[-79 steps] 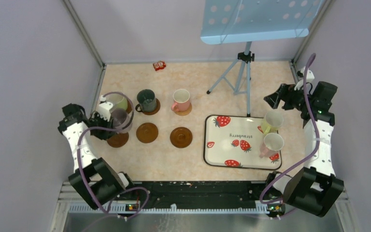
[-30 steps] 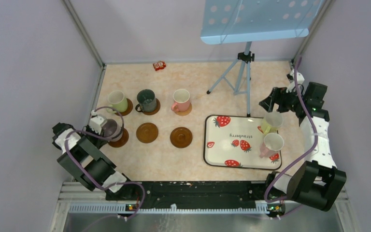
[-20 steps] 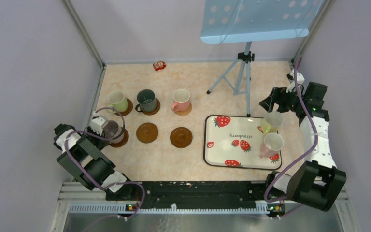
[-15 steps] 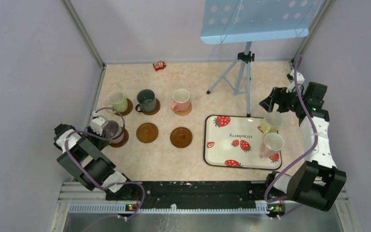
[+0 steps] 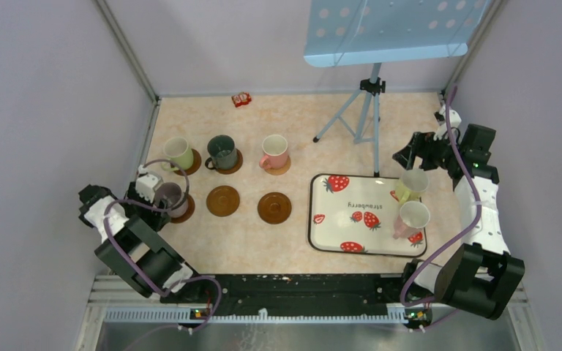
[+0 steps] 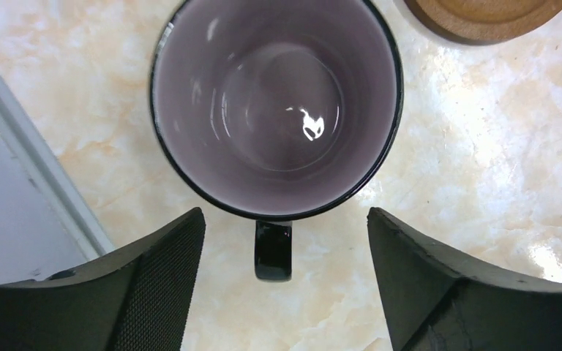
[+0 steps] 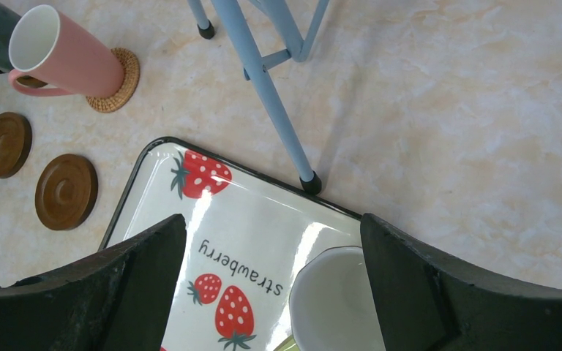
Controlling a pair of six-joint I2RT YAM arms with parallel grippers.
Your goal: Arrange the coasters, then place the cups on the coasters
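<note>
The mauve-brown cup point(image 5: 168, 194) point(image 6: 274, 102) stands on the front-left coaster point(image 5: 185, 213). My left gripper point(image 5: 154, 196) point(image 6: 285, 219) is open, with one jaw on each side of the cup's handle point(image 6: 273, 251) and touching neither side. At the back, yellow-green point(image 5: 179, 152), dark green point(image 5: 222, 151) and pink point(image 5: 274, 150) point(image 7: 58, 51) cups each stand on a coaster. Two front coasters point(image 5: 223, 200) point(image 5: 274, 208) are bare. A yellow-green cup point(image 5: 412, 183) point(image 7: 336, 300) and a light pink cup point(image 5: 412, 217) stand on the tray. My right gripper point(image 5: 407, 155) point(image 7: 272, 219) hangs open over the tray's far end.
The strawberry-print tray point(image 5: 351, 219) point(image 7: 212, 212) lies at the front right. A blue music stand point(image 5: 395, 29) rests on tripod legs point(image 5: 362, 117) point(image 7: 263, 80) behind the tray. A small red object point(image 5: 241, 99) lies by the back wall. The left wall rail point(image 6: 36, 190) runs close to the mauve-brown cup.
My left gripper has opened and let go of the mauve-brown cup's handle, and the cup stays on its coaster. The right arm has moved down a little.
</note>
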